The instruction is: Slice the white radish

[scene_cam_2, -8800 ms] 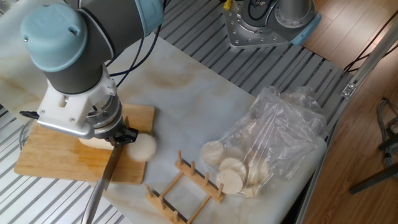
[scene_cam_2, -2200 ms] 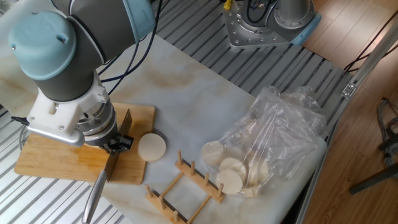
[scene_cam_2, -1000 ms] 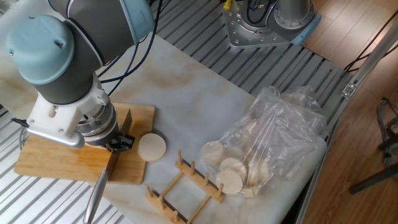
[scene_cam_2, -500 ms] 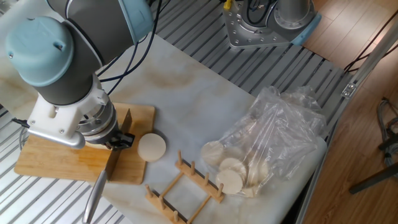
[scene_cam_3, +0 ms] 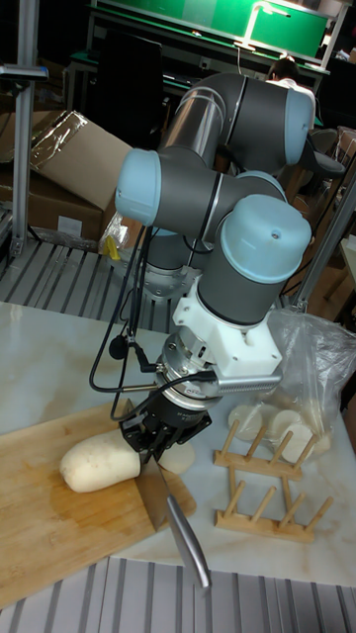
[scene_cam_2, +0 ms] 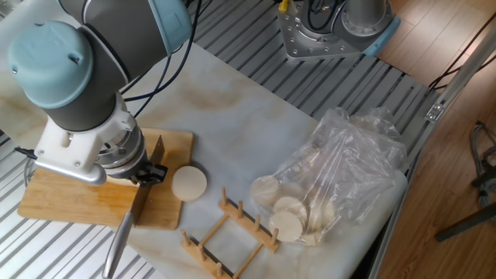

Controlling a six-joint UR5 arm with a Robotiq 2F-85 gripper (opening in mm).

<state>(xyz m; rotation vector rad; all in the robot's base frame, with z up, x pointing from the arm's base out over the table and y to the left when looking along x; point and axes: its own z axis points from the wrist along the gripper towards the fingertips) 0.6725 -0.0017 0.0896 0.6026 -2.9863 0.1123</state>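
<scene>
One arm works over a wooden cutting board (scene_cam_2: 70, 198) that lies at the near left of a pale marble-patterned tabletop (scene_cam_2: 232, 132). The gripper (scene_cam_3: 161, 432) hangs low over the board's right part, its dark fingers (scene_cam_3: 138, 435) pinched on a knife (scene_cam_3: 170, 516); the blade meets the board edge-down, while the long metal handle slants toward the table's front edge and past the board. In the tall fixed view the white radish (scene_cam_3: 99, 463) lies on its side on the board, rounded end pointing left, its right end just under the gripper beside the blade. In the fixed view the arm's wrist hides most of that body. One thick round slice (scene_cam_2: 188, 183) sits at the board's right edge, flat face showing, just right of the blade; it does not touch the blade. Near the slice, toward the table's front, stands a small wooden peg rack (scene_cam_2: 232, 232) with upright dowels. Farther right lies a crumpled clear plastic bag (scene_cam_2: 341, 167) with several pale round slices (scene_cam_2: 291, 217) inside, well apart from the board. Black cables (scene_cam_3: 114, 351) loop down along the arm beside the wrist. At the table's far side, a metal base (scene_cam_2: 325, 31) stands on the ribbed frame.
</scene>
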